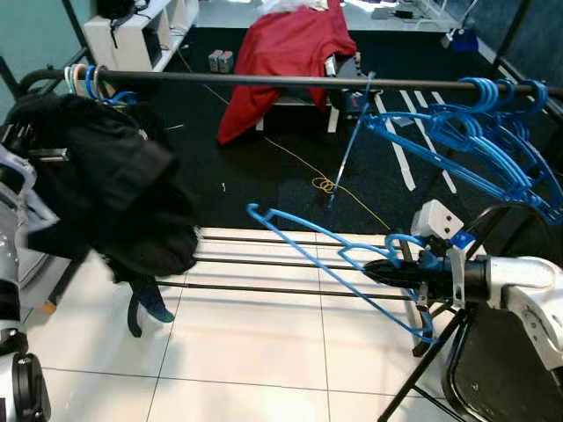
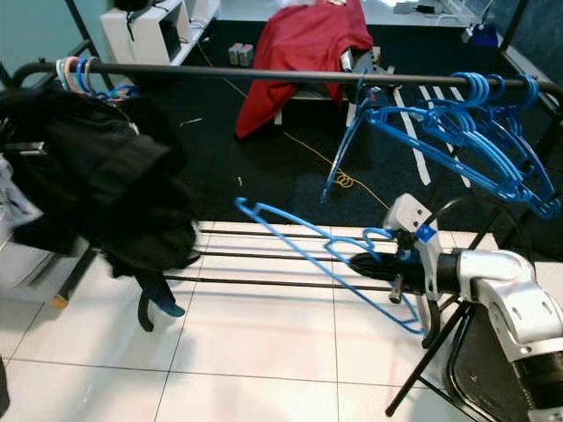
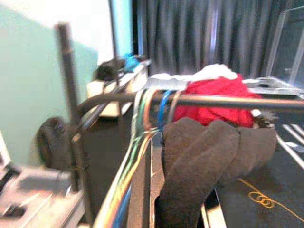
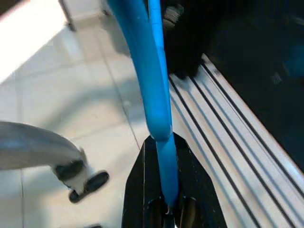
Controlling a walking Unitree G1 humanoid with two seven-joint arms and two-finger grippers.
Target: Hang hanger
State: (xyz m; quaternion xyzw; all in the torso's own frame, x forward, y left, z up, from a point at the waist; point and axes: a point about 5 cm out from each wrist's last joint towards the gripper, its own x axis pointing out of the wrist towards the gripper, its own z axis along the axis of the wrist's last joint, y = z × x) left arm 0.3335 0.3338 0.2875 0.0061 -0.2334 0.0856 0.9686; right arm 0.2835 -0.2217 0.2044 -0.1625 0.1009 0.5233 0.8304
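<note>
A blue plastic hanger (image 1: 330, 255) is held low in front of the rack, tilted, with its hook (image 1: 406, 242) near my wrist and one long arm reaching left. My right gripper (image 1: 383, 272) is shut on the hanger near its neck; in the right wrist view the blue bar (image 4: 159, 95) runs out from between the black fingers (image 4: 137, 199). The black hanging rail (image 1: 264, 79) crosses above. My left arm (image 1: 10, 211) is at the left edge beside the black clothes (image 1: 106, 185), and its wrist view looks along the rail (image 3: 213, 100) at several hanger hooks (image 3: 152, 102).
Several empty blue hangers (image 1: 488, 132) crowd the rail's right end, one (image 1: 352, 141) dangling askew. Thin black rods (image 1: 264, 262) of the rack run low over the white tiles. A red garment (image 1: 290, 44) drapes over a chair behind. A yellow cable (image 1: 327, 185) lies on the dark carpet.
</note>
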